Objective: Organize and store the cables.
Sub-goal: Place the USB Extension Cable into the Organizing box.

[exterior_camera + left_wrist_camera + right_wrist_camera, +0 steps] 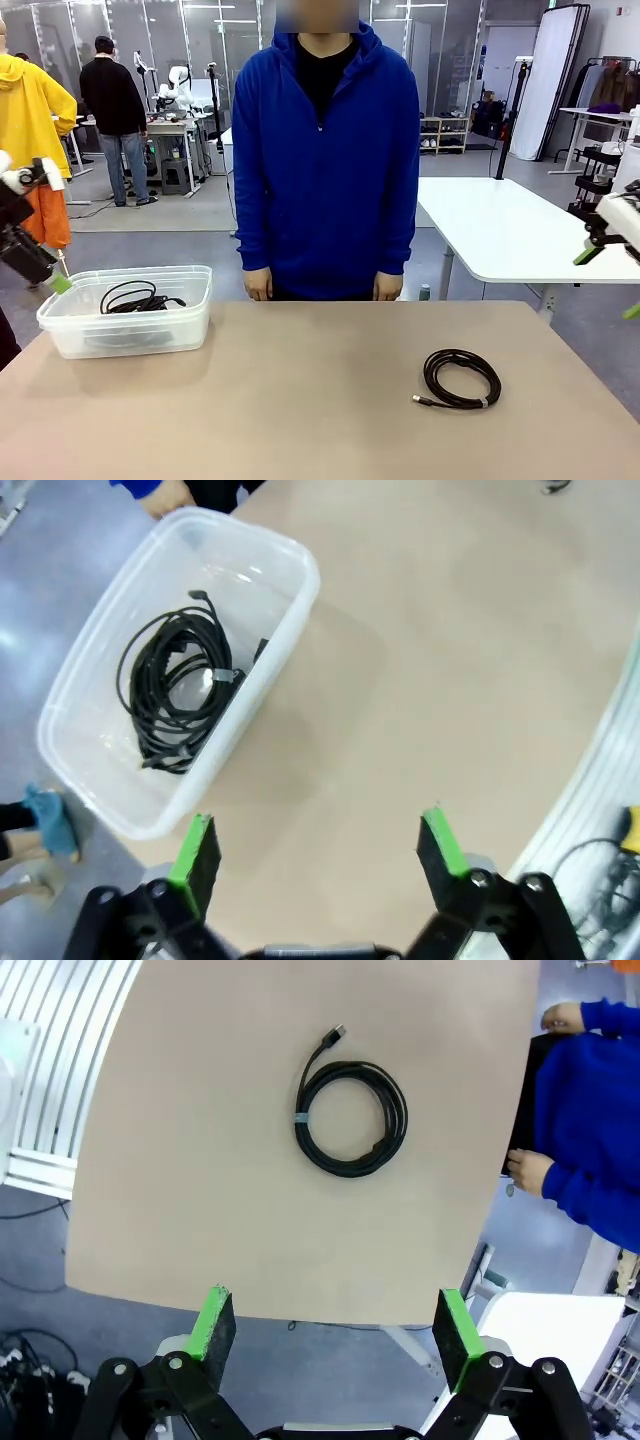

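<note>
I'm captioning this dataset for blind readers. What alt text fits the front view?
A coiled black cable lies on the tan table, right of centre; a clear plastic bin near the left edge holds a bundle of black cable. A person in a blue hoodie stands at the far side.

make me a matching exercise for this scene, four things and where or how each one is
1 loose cable
2 clear bin
3 left hand
4 person

A standing at the far side of the table
B coiled on the table's right half
C at the table's left end, cables inside
D open, empty, raised near the bin

Pairs: 1-B, 2-C, 3-D, 4-A
</note>
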Motion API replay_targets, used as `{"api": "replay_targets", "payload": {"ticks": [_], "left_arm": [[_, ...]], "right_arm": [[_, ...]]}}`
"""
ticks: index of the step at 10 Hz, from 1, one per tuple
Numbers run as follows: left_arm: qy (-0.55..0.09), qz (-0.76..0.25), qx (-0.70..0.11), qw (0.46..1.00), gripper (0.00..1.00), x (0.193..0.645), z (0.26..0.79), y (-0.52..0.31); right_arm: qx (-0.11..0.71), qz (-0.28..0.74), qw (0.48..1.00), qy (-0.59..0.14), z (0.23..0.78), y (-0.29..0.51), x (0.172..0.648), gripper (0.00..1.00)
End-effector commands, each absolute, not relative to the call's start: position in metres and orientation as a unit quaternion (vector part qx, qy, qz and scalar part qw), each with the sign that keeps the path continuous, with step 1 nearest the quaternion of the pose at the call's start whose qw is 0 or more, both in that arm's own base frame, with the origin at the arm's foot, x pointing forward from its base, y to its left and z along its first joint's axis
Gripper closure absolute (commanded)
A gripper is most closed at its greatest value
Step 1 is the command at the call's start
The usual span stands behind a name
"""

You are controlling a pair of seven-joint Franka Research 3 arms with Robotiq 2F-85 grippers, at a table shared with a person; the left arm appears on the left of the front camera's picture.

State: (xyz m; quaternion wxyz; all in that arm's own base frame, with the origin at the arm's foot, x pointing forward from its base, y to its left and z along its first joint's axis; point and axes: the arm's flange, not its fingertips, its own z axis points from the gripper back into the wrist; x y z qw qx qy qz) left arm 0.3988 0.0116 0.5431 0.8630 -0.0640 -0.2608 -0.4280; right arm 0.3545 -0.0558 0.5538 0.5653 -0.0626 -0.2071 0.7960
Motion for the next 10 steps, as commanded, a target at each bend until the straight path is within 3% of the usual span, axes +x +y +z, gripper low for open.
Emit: {"api": "replay_targets", "payload": {"ticks": [1,5,10], "left_arm": [[-0.293,-0.42,-0.064,0.856,0.0,0.375,0.542,0.012],[-0.317,-0.394,-0.079,0.859,0.0,0.312,0.548,0.042],[-0.342,-0.35,-0.072,0.869,0.0,0.234,0.536,0.083]], "right_arm": [[-0.079,0.8,0.569,-0.174,0.556,-0.046,0.366,0.0],[-0.065,0.812,0.563,-0.138,0.553,0.009,0.389,0.0],[-0.061,0.768,0.633,-0.079,0.515,0.065,0.407,0.0]]}}
